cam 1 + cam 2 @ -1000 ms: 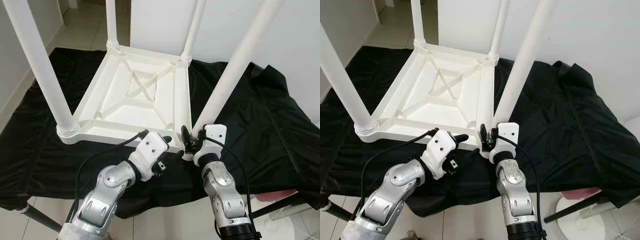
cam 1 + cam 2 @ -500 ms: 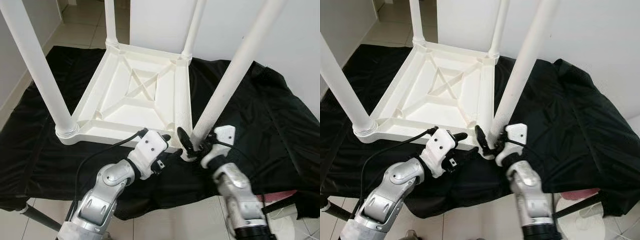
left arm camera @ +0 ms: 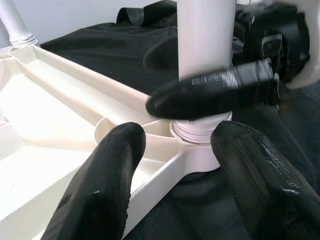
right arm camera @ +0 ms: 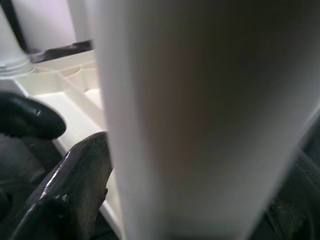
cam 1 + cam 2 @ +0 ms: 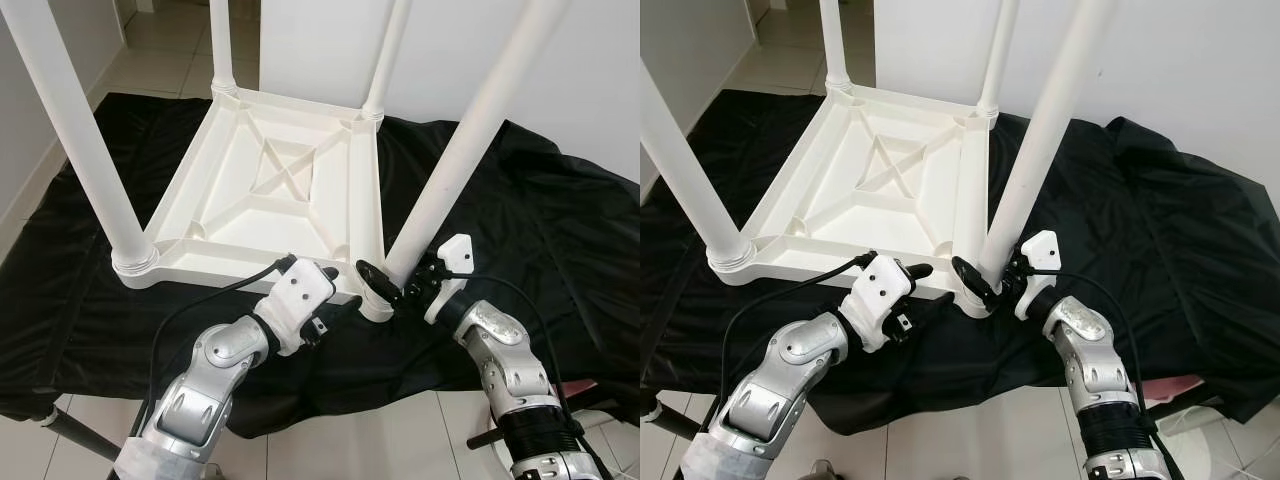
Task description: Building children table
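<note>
A white plastic children's table [image 5: 230,215] lies upside down on a black cloth, with its legs pointing up. My right gripper [image 5: 386,285] reaches in from the right at the base of the near-right leg [image 5: 465,140] and is shut on it. One finger [image 5: 970,279] wraps the front of the leg just above the socket [image 3: 200,131]. In the right wrist view the leg [image 4: 200,110] sits between the fingers [image 4: 75,180]. My left gripper [image 5: 335,290] is open at the table's near rim, just left of that socket, with its fingers [image 3: 107,185] straddling the rim corner.
The black cloth [image 5: 530,230] drapes over a low stand and hangs past its edges. Three other legs [image 5: 85,140] stand at the remaining corners. A white wall rises behind, with tiled floor [image 5: 170,35] at the far left and below me.
My right arm has swung out to the right. Its gripper has turned to hold the near-right leg's base from the side. The left gripper has barely moved.
</note>
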